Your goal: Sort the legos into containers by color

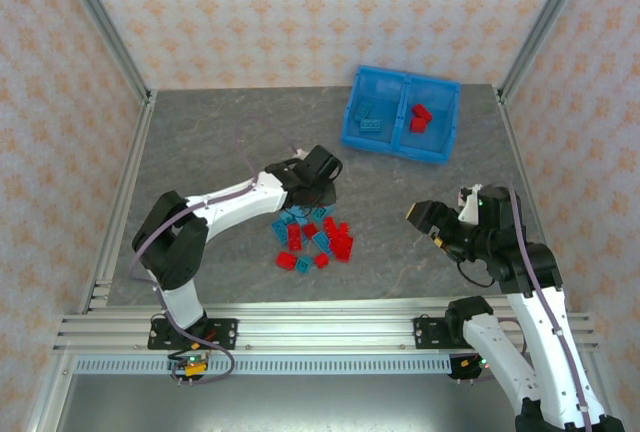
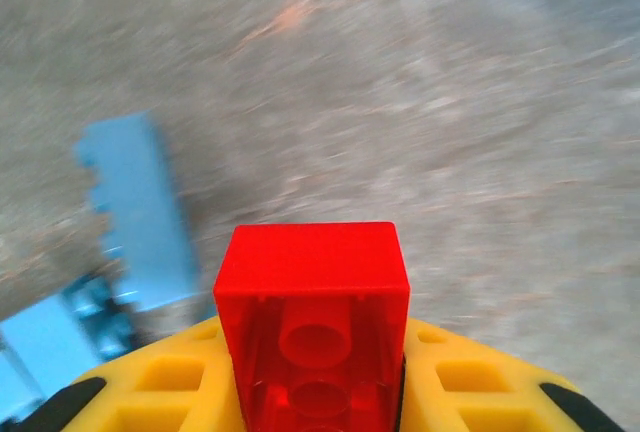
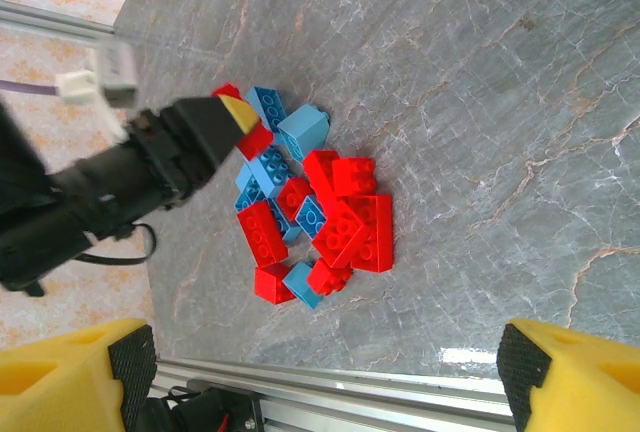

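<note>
The grey table (image 1: pixel 230 142) carries the blue bin (image 1: pixel 392 145) at the upper right of the top view, with blue bricks (image 1: pixel 372 120) in its left compartment and red bricks (image 1: pixel 420 117) in its right. The right gripper (image 3: pixel 325 352), lower right, has its fingers wide apart. The pile of loose legos (image 1: pixel 312 240) lies at centre. At the pile's upper edge, the left gripper (image 3: pixel 243 124) is clamped on a red brick (image 2: pixel 312 302).

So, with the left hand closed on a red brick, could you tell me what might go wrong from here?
The red brick sticks out well past the left hand, so it might pivot or slip in transit. The blue bricks lie well below it and are unlikely to get dragged along. The bin holds red bricks in its right compartment; a drop near the divider may missort.
</note>
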Robot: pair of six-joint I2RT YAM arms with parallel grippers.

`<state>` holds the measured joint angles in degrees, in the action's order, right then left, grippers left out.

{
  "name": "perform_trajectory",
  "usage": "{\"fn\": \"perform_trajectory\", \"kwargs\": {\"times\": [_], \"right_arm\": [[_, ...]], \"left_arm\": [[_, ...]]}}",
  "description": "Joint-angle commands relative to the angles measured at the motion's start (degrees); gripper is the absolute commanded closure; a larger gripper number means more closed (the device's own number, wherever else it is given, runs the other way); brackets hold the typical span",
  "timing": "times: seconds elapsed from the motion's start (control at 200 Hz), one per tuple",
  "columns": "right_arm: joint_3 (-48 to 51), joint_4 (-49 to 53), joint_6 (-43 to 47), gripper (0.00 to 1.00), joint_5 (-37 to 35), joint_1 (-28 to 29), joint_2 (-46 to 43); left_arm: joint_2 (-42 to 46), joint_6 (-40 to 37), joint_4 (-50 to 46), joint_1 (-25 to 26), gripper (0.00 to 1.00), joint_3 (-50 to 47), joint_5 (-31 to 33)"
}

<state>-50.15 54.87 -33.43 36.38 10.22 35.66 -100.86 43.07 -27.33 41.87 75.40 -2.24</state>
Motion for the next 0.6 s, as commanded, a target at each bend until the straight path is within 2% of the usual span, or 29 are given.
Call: {"fn": "perform_trajectory", "kwargs": {"times": [0.0, 0.19, 0.255, 0.415, 0.596], "right_arm": [[-1.54, -0.27, -0.72, 0.1, -1.21, 0.21, -1.0], [-2.03, 0.57, -1.59, 0.1, -2.72, 0.24, -3.05], [-2.48, 2.02, -1.57, 0.1, -3.89, 0.24, -4.05], [-3.68, 6.39, -2.41, 0.11, -10.01, 0.2, -7.67], [-3.3, 7.93, -4.06, 0.1, -14.07, 0.24, -12.11]], "left_arm": [[1.37, -2.67, 1.05, 3.46, 0.72, 8.73, 2.01], [-8.14, -5.15, 3.75, 5.86, 0.75, 22.05, 3.05], [-14.01, -7.18, 3.91, 6.09, 0.76, 28.38, 3.67], [-25.06, -16.4, 3.69, 6.26, 0.76, 44.71, 5.15], [-38.86, -25.17, -0.8, 6.2, 0.76, 67.97, 7.61]]}}
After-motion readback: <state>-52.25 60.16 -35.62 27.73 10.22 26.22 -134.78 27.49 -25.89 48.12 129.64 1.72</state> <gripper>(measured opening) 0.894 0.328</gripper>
